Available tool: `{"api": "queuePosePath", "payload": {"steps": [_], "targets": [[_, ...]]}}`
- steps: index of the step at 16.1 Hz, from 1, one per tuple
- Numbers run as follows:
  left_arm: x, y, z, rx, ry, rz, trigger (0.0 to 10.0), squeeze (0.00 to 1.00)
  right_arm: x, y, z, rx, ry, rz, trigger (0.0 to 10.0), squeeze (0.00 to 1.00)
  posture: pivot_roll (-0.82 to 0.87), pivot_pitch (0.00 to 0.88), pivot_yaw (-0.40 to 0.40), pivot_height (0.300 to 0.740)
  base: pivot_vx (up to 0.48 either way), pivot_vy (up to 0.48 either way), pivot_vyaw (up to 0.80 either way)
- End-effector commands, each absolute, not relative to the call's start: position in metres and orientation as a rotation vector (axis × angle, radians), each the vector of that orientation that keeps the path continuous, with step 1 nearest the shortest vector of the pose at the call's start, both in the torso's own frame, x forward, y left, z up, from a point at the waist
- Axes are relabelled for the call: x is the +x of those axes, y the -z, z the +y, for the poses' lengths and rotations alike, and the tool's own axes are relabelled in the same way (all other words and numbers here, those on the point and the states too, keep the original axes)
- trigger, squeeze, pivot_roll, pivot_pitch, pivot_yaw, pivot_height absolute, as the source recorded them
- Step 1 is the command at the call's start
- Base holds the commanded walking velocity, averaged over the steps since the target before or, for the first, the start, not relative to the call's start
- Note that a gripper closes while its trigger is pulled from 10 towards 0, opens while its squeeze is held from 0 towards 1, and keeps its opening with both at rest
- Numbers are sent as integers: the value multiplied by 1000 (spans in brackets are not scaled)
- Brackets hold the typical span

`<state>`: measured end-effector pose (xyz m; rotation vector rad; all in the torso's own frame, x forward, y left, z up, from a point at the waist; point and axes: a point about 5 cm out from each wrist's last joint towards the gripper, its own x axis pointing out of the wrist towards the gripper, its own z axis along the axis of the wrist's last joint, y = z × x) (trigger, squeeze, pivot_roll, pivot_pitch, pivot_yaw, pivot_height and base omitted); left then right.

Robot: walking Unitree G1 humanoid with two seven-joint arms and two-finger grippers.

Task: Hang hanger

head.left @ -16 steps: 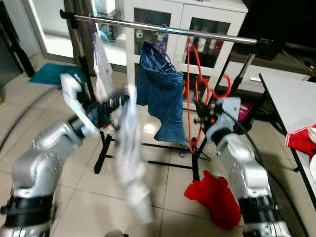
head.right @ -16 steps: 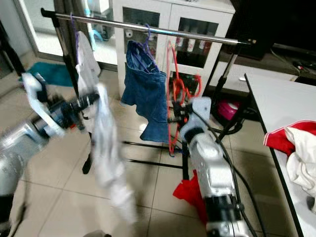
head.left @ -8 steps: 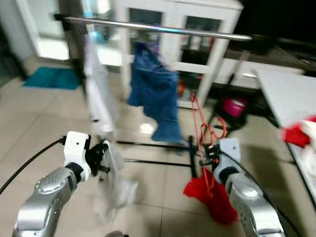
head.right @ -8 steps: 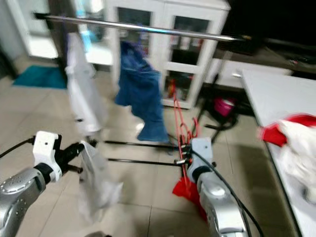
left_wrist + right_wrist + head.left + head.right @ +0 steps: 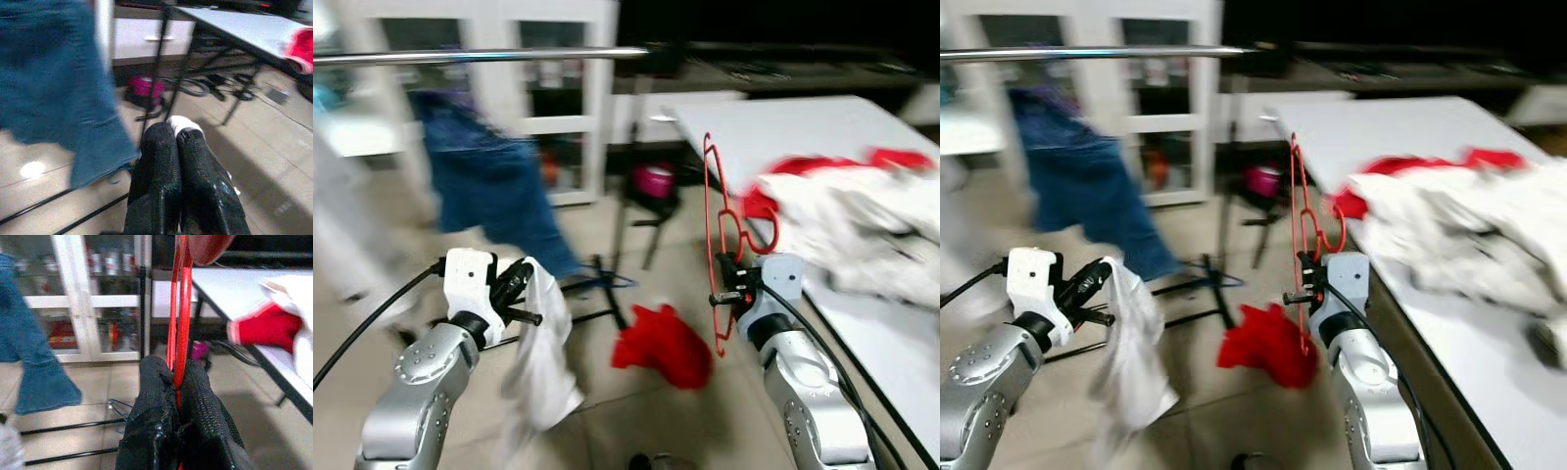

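Observation:
My right gripper [image 5: 726, 285] is shut on a red wire hanger [image 5: 713, 211], which stands upright in front of the white table; the right wrist view has its red wire [image 5: 180, 318] pinched between the black fingers [image 5: 156, 396]. At the lower left my left gripper [image 5: 514, 294] is shut on a white garment [image 5: 540, 352] that hangs down toward the floor. A bit of white cloth [image 5: 183, 125] pokes out between the closed left fingertips. The silver clothes rail [image 5: 480, 56] runs across the upper left, with a blue denim garment [image 5: 494, 191] hanging from it.
A red garment [image 5: 661, 345] lies on the tiled floor between my arms. The white table [image 5: 783, 127] on the right carries a pile of white clothes [image 5: 857, 230] and red clothes. White cabinets stand behind the rail. The rack's black legs [image 5: 607, 294] cross the floor.
The camera has swung right, so the rail and jeans shifted left and the table with its clothes pile came into view. Both grippers keep their hold on hanger and white garment.

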<state>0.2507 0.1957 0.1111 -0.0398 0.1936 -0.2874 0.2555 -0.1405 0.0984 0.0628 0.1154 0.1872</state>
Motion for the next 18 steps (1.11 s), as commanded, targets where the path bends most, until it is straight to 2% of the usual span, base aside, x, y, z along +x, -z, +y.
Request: {"api": "queuePosePath", "payload": {"steps": [1,3,5,9,14,16,18], "targets": [[250,-117,188,-36,307,161,10000,0,255,-100,-141,76,-201,113,10000,0,-83,0,-75,740,0,0,-800],[249,-116,181,-42,323,154,10000,0,253,-99,-140,113,-217,134,10000,0,-73,0,-90,740,0,0,-800],[248,-119,184,-56,292,136,10000,0,255,-100,-139,154,-207,128,10000,0,-64,0,-103,740,0,0,-800],[247,-116,185,-60,285,159,10000,0,252,-99,-142,200,-216,150,10000,0,-75,0,-93,740,0,0,-800],[248,-113,183,-60,286,165,10000,0,253,-95,-142,172,-273,186,10000,0,-83,0,-90,740,0,0,-800],[253,-113,180,-51,304,166,10000,0,252,-93,-140,239,-291,185,10000,0,-86,0,-77,740,0,0,-800],[254,-116,177,-46,328,165,10000,0,253,-95,-144,163,-271,158,10000,0,-79,0,-82,740,0,0,-800]]}}
